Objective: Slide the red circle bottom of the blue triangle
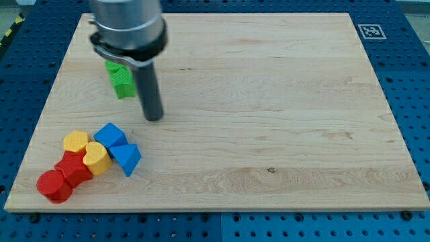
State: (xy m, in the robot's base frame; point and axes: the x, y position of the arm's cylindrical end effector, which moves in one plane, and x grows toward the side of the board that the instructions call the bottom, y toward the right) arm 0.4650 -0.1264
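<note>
The red circle [54,186] sits at the board's bottom-left corner, left of the blue triangle [125,158]. My tip [154,118], bare with nothing to clench, should circle behind and push rightward.

You see a green block [121,79] at top left | two yellow blocks [76,141] [96,158] | red star [74,169] | blue cube [109,136] | wooden board [269,101]

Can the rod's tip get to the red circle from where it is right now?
Probably not directly. My tip stands above the cluster, and the blue cube, blue triangle and yellow blocks lie between it and the red circle. Going around the cluster's bottom-left side looks free.
</note>
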